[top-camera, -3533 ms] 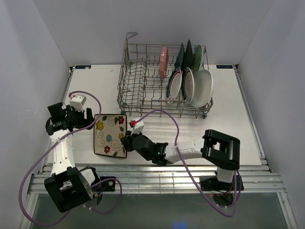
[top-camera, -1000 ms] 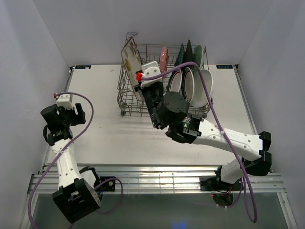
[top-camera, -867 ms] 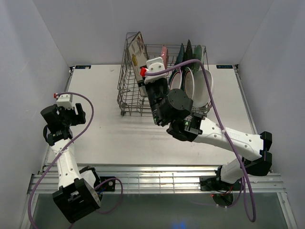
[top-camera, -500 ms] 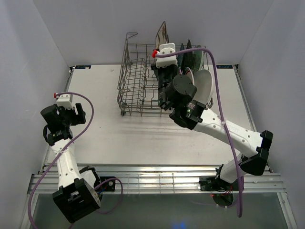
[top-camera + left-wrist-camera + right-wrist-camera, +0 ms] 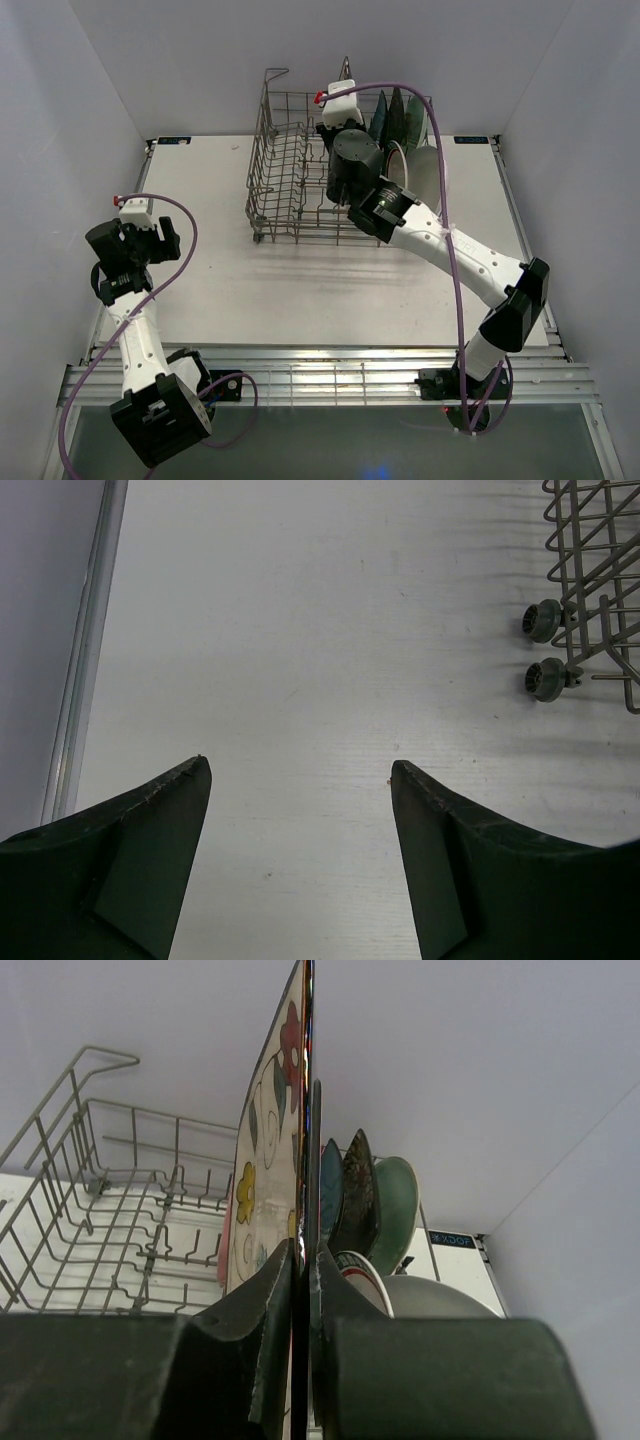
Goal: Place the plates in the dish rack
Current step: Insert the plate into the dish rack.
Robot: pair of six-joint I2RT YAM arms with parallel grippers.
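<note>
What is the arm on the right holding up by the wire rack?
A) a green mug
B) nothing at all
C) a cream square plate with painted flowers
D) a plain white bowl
C: the right gripper is clamped on the near edge of the cream floral square plate, which stands upright over the dish rack.

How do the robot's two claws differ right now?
The left gripper stands wide open and empty. The right gripper is shut on the edge of the cream floral plate.
The left gripper hangs over bare table, off to the side of the dish rack. The right gripper is up at the rack, beside the standing plates.
The left gripper points down at the table, while the right holds its plate upright on edge.
Both have two dark fingers.
</note>
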